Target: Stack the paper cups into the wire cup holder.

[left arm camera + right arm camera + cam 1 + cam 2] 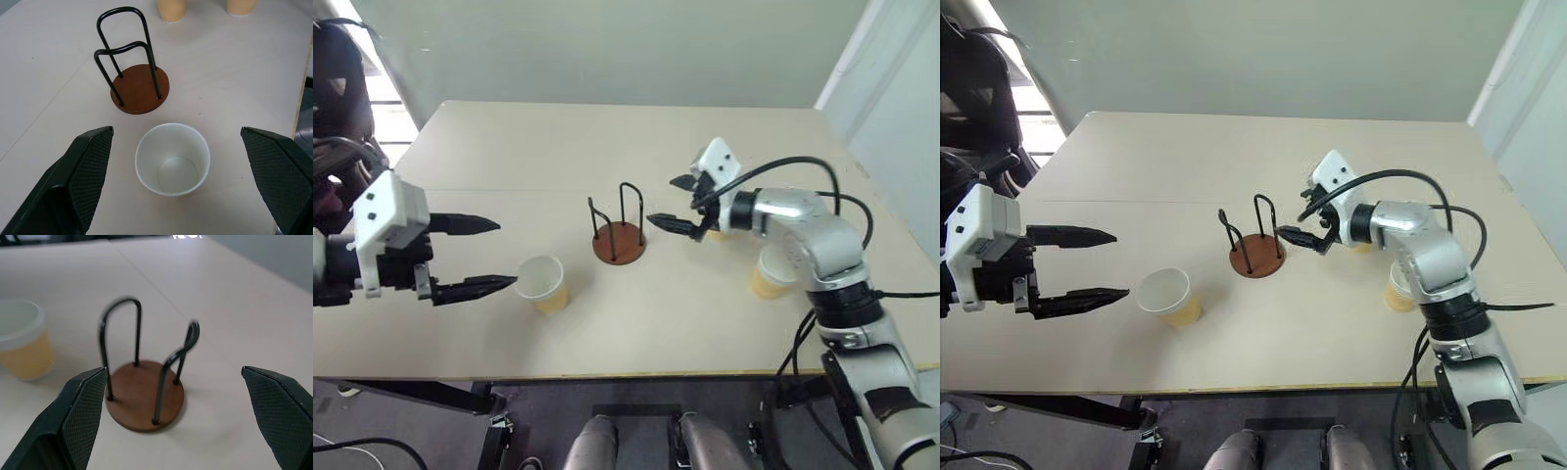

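Paper cups, three small tapered ones with tan-yellow walls and white insides, stand upright on the pale beige bench (636, 127). One cup (543, 283) sits toward the robot's left, just beside the wire cup holder (619, 233), a round reddish-brown disc with thin black wire loops rising upright from it. The holder is empty and stands near the middle of the bench. A second cup (771, 275) stands on the robot's right, partly hidden behind the right forearm, and the third cup (171, 9) is beyond it, mostly hidden in the head views by the right hand.

The left gripper (468, 255) hangs to the left of the near cup, its two black fingers spread wide and pointing at the cup, with one fingertip (505, 282) close to the rim; whether it touches cannot be told. It holds nothing.

The right gripper (677, 204) hovers just right of the holder, its fingers also spread wide and empty, aimed at the wire loops.
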You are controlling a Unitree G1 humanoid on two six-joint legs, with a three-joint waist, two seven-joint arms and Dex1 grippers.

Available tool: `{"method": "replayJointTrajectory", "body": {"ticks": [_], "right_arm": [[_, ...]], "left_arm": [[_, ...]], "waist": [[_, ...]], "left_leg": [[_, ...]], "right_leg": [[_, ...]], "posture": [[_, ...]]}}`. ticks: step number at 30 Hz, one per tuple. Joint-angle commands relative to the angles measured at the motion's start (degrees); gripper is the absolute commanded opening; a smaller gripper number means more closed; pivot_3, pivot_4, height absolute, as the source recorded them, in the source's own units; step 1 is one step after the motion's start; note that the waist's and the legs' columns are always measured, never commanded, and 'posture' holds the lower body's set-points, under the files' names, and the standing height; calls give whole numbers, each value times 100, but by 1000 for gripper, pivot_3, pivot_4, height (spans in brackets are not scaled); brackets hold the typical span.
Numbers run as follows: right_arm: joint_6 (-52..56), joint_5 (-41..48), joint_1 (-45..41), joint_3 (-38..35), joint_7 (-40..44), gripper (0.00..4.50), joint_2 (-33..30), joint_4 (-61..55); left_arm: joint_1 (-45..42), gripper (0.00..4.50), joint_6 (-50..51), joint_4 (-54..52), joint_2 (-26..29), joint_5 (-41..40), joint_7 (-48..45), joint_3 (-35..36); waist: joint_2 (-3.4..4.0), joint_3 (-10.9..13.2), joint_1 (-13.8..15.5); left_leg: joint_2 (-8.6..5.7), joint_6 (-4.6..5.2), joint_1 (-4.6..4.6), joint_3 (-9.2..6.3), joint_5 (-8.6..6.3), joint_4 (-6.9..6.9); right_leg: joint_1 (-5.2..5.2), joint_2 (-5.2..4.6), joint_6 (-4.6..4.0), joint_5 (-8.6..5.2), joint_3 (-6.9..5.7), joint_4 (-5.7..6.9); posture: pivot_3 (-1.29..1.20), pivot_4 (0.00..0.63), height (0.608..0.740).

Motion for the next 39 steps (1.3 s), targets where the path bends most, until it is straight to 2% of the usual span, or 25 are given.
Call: {"method": "replayJointTrajectory", "body": {"ticks": [1, 13, 28, 31, 39], "right_arm": [[-123, -138, -138, 1, -123, 4475, 122, 74], [-644, -584, -370, 132, -286, 4475, 868, 1077], [-1179, -879, -563, 105, -289, 4475, 1287, 2032], [-1262, -927, -588, 90, -295, 3901, 1351, 2164], [-1412, -988, -686, -4, -364, 961, 1448, 2438]], "left_arm": [[56, 4500, 86, -185, 7, -77, 52, 366], [449, 4500, 424, -616, -70, -160, 128, 853], [697, 4500, 650, -954, -148, -280, 246, 1135], [727, 4500, 662, -975, -159, -279, 247, 1164], [773, 4500, 704, -1017, -179, -298, 259, 1214]], "waist": [[0, 0, 0], [-1, 0, -3], [-1, -1, -5], [-1, -1, 1], [-1, 0, -3]], "left_leg": [[0, 0, 0, 0, 0, 0], [19, -23, -4, 0, -7, -1], [37, -43, -2, -2, -13, 0], [40, -50, -2, -5, -15, 0], [52, -54, 0, -5, -16, 0]], "right_leg": [[0, 0, 0, 0, -1, 1], [-17, 14, -8, 1, -5, 20], [-27, 24, -32, -10, -14, 47], [-32, 25, -33, -11, -18, 61], [-36, 33, -52, -22, -21, 73]], "posture": [[0, 150, 740], [0, 150, 740], [0, 150, 740], [0, 150, 740], [0, 150, 740]]}}
